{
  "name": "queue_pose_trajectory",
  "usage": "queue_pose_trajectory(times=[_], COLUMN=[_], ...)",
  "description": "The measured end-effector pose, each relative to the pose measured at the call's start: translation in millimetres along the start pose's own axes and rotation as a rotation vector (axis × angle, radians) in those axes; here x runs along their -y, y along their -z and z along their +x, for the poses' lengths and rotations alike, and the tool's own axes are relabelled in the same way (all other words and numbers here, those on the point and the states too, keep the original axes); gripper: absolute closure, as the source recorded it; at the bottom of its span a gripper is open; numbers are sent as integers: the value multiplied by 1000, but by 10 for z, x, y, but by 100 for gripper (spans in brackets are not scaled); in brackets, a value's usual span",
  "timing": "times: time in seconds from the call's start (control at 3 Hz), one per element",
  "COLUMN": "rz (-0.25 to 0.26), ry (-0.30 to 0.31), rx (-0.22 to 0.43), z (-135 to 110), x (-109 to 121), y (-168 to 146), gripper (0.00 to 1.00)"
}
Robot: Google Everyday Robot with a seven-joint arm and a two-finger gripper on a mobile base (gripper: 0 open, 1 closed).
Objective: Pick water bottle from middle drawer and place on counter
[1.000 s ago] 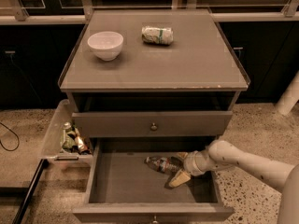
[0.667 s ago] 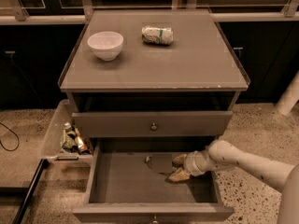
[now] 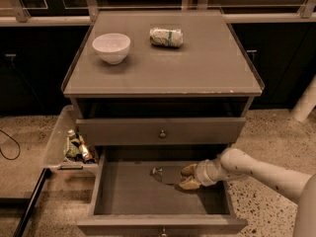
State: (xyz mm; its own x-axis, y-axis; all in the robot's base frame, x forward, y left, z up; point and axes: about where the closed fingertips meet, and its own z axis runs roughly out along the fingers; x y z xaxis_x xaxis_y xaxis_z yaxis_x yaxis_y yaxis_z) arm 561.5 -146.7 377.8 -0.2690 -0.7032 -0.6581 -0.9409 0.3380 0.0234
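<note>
The middle drawer (image 3: pixel 123 194) is pulled open below the closed top drawer. The water bottle (image 3: pixel 165 175) lies on its side on the drawer floor, with its cap toward the left. It looks dark and clear, and its label is hard to make out. My gripper (image 3: pixel 187 177) is down inside the drawer at the bottle's right end, and my arm (image 3: pixel 256 169) reaches in from the right. The counter (image 3: pixel 163 73) is the flat grey-brown cabinet top above.
A white bowl (image 3: pixel 111 47) and a crumpled white-and-green packet (image 3: pixel 166 37) sit at the back of the counter. The top drawer (image 3: pixel 160 131) is shut. A clear tray of tiny bottles (image 3: pixel 74 149) hangs off the cabinet's left side. A black cable (image 3: pixel 10 147) lies on the floor.
My gripper has closed most of the way at the bottle's right end. The bottle has stayed in about the same spot on the drawer floor.
</note>
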Motion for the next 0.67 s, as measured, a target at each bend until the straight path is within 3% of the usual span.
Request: queue_pose_trajectory(times=[0.33, 0.67], rz=[-20, -42], ry=[-7, 26], rx=[6, 5], z=[-11, -225], x=[-140, -329], y=[88, 340], gripper=[100, 100])
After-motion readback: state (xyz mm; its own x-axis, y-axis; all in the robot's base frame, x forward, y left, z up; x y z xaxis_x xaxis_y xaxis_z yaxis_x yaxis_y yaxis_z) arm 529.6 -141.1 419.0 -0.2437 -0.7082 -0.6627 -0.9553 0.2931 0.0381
